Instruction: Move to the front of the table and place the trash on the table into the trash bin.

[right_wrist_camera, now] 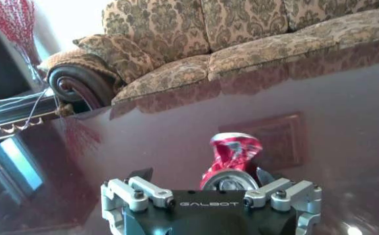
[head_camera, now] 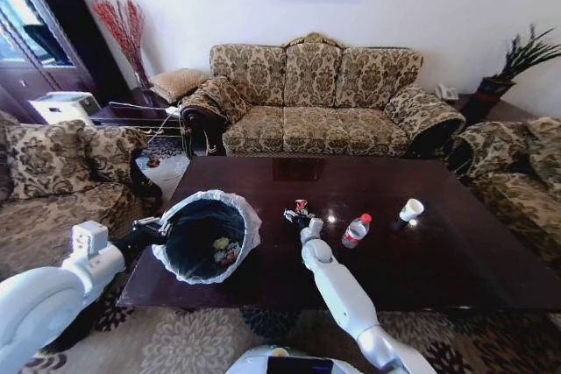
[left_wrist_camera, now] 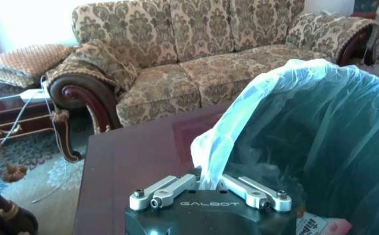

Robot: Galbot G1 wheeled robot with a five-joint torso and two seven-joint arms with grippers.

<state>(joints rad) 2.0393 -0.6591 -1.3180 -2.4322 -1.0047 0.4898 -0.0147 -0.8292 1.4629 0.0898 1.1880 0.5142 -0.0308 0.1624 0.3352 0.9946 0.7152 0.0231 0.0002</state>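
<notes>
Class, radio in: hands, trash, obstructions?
Left hand shut on black bin's white liner. Right hand around crushed red can, grip uncertain. Bottle, cup remain. Nothing blocking.

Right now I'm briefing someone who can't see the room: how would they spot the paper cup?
Find the dark table in front of the patterned sofa. On its right half, beyond the red-capped bottle, stands the paper cup. It is the only plain white, upright, open-topped thing there.
</notes>
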